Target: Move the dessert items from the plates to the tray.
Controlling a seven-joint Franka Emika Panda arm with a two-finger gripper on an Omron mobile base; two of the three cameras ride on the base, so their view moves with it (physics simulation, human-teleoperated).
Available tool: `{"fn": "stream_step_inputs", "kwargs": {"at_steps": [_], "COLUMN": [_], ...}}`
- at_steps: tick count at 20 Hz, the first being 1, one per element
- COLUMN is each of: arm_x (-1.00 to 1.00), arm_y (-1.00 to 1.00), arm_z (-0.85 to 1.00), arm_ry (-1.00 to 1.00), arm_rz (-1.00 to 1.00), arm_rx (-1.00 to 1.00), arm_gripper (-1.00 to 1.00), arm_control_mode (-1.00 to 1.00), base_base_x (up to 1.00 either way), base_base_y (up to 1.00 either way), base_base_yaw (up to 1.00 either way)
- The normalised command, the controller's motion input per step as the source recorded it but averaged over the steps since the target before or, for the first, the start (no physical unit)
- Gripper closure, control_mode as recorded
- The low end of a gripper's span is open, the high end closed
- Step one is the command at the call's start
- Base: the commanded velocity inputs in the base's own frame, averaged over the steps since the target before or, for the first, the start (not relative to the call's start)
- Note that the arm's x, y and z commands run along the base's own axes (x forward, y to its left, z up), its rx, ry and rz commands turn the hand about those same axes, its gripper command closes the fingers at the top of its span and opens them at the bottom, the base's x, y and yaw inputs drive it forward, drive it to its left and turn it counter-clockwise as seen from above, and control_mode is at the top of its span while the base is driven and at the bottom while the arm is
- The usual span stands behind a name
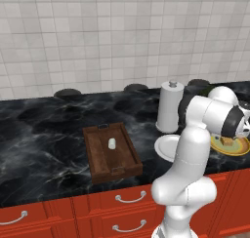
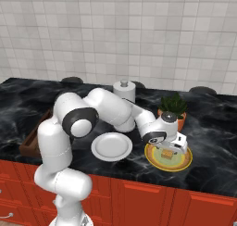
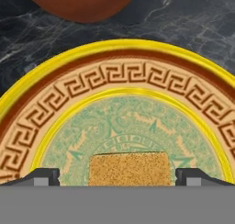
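The brown-tan block [image 3: 128, 169] lies on the greenish centre of the yellow plate [image 3: 119, 85] with the orange rim. My gripper [image 3: 117, 177] is open and low over that plate, a fingertip [image 3: 43, 176] on each side of the block, the left one with a clear gap. From the right base view the gripper [image 2: 169, 151] hangs over the block [image 2: 167, 154] on the yellow plate [image 2: 183, 162]. The white plate [image 2: 111, 146] sits bare to its left. The white marshmallow lump [image 1: 111, 143] rests inside the dark wooden tray [image 1: 100, 159].
A white paper-towel roll [image 1: 170, 107] stands behind the white plate [image 1: 165, 145]. A terracotta plant pot [image 2: 173, 110] stands just behind the yellow plate. Dark round stool seats show behind the black marble counter. Red drawers run below the front edge.
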Motion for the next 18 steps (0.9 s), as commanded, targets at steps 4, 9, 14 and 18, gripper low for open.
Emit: {"fn": "stream_step_inputs", "kwargs": {"at_steps": [4,9,14,18], "arm_x": [0.0,0.0,0.0,0.0], "arm_y": [-0.35,0.0,0.0,0.0], "arm_z": [-0.13,0.0,-0.09,-0.01], "arm_ry": [0.0,0.0,0.0,0.0], "arm_rz": [0.0,0.0,0.0,0.0], "arm_rx": [0.0,0.0,0.0,0.0], "arm_gripper": [-1.0,-1.0,-1.0,1.0], "arm_control_mode": [-1.0,-1.0,-1.0,-1.0], "base_base_x": [0.0,0.0,0.0,0.0], "base_base_y": [0.0,0.0,0.0,0.0], "base_base_yaw": [0.0,0.0,0.0,0.0]}}
